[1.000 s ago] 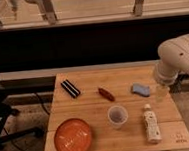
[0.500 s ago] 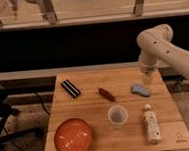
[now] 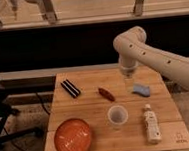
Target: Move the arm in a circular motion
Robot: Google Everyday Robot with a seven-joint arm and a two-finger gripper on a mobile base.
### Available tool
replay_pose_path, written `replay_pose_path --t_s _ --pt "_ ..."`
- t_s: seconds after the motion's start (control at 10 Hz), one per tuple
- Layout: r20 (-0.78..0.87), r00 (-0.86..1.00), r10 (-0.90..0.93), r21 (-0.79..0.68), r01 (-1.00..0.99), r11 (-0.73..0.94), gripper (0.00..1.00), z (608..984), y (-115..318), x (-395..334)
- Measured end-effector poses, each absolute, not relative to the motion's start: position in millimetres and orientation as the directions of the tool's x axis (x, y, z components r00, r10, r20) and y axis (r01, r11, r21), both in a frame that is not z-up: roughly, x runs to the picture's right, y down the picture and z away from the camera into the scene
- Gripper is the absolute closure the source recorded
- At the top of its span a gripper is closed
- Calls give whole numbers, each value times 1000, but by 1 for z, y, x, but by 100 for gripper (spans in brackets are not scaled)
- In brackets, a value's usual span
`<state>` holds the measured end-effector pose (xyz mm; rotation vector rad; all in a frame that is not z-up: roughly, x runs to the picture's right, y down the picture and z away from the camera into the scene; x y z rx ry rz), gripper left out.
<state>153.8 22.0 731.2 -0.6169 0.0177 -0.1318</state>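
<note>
The arm (image 3: 159,63) is cream-white and thick. It reaches in from the right edge, bends at a bulbous joint (image 3: 130,44) and points down over the back right of the wooden table (image 3: 91,108). Its narrow pale tip, the gripper (image 3: 129,81), hangs well above the tabletop, slightly left of a blue cloth (image 3: 140,89). The gripper is wide open and nothing shows in it.
On the table lie a black rectangular block (image 3: 70,88) at the back left, a small red item (image 3: 106,93) in the middle, a pale cup (image 3: 117,115), a white bottle on its side (image 3: 152,125) and an orange plate (image 3: 73,137). A dark office chair stands at left.
The arm has swung leftward from the right edge, and its bend and tip now sit further over the table's back. The items on the table have not moved.
</note>
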Motion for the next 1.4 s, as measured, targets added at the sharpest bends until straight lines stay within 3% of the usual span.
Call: replay_pose_path --t_s 0.3,0.6,1.0,1.4 --pt "75 978 -196 -558 204 804 20 691 55 120" --pt "64 981 -184 -566 187 803 20 651 102 131" --pt "-31 997 -68 -571 38 820 20 630 132 207" --pt "-157 986 62 -549 -139 824 20 632 137 294"
